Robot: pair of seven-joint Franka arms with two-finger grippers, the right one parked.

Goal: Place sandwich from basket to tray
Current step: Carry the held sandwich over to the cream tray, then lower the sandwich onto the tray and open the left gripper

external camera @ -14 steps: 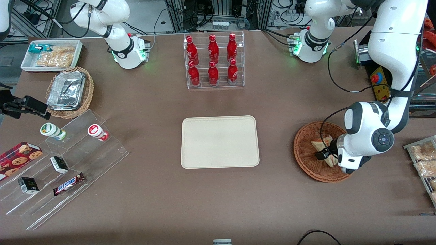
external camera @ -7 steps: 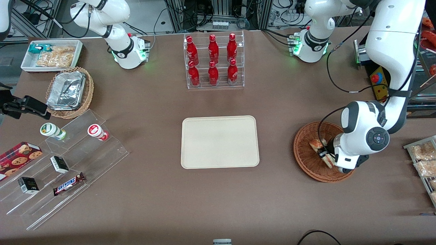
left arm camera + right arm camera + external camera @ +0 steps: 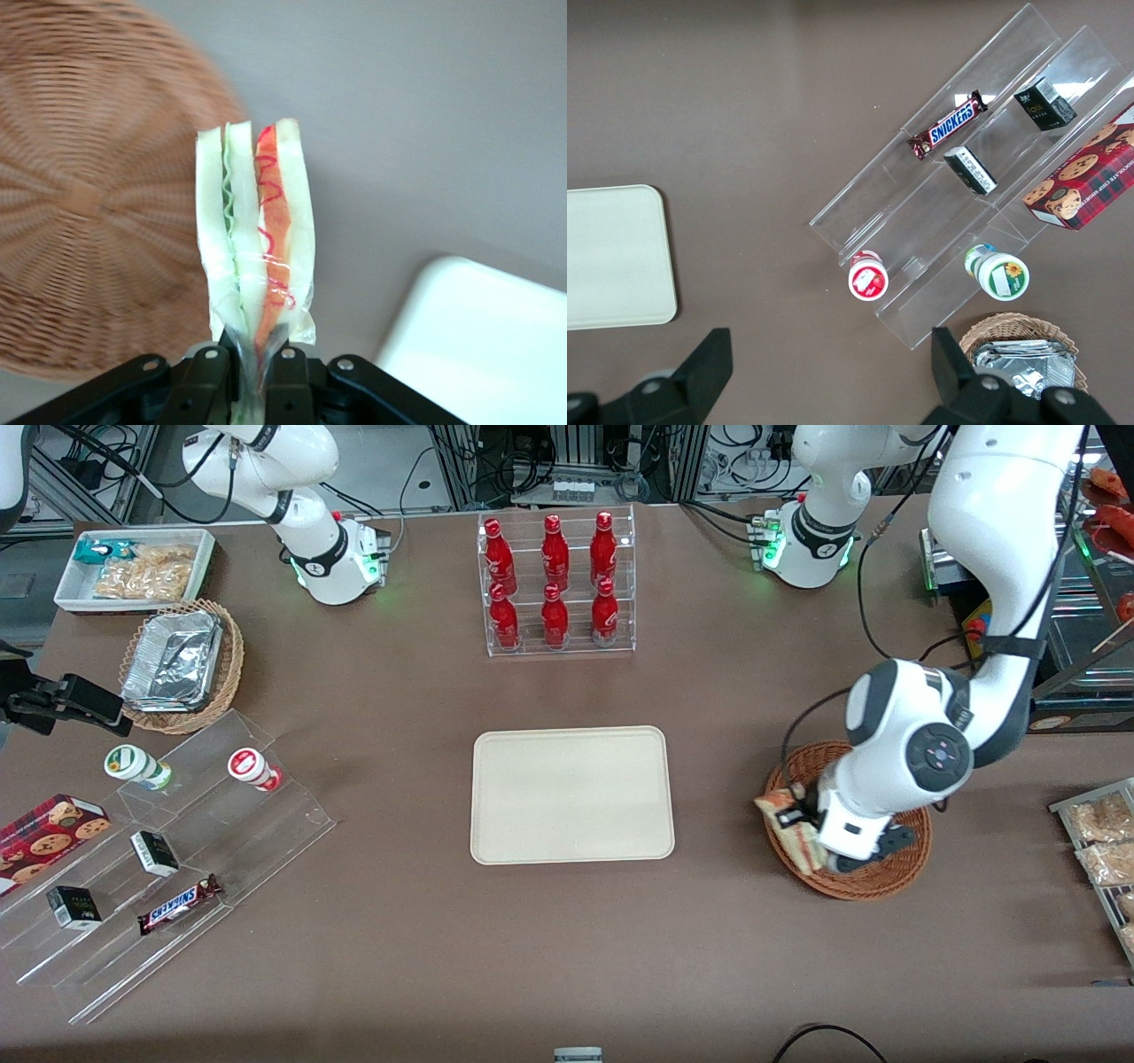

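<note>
My left gripper (image 3: 808, 825) is shut on the sandwich (image 3: 787, 825), a wrapped wedge of white bread with red and green filling. It holds it in the air over the rim of the round reddish-brown wicker basket (image 3: 873, 881), on the side nearest the tray. In the left wrist view the sandwich (image 3: 255, 248) stands up from the shut gripper (image 3: 252, 372), with the basket (image 3: 89, 212) below and a corner of the tray (image 3: 478, 345) showing. The cream-beige tray (image 3: 571, 794) lies flat at the table's middle with nothing on it.
A clear rack of red bottles (image 3: 555, 583) stands farther from the front camera than the tray. A rack of bagged tan snacks (image 3: 1101, 841) lies at the working arm's end. A clear stepped stand (image 3: 168, 850) with small goods, a foil-tray basket (image 3: 182, 662) and a white snack bin (image 3: 133, 569) lie toward the parked arm's end.
The gripper closed on the sandwich in the basket, lifted it and carried it toward the tray, from the basket's middle to over its rim.
</note>
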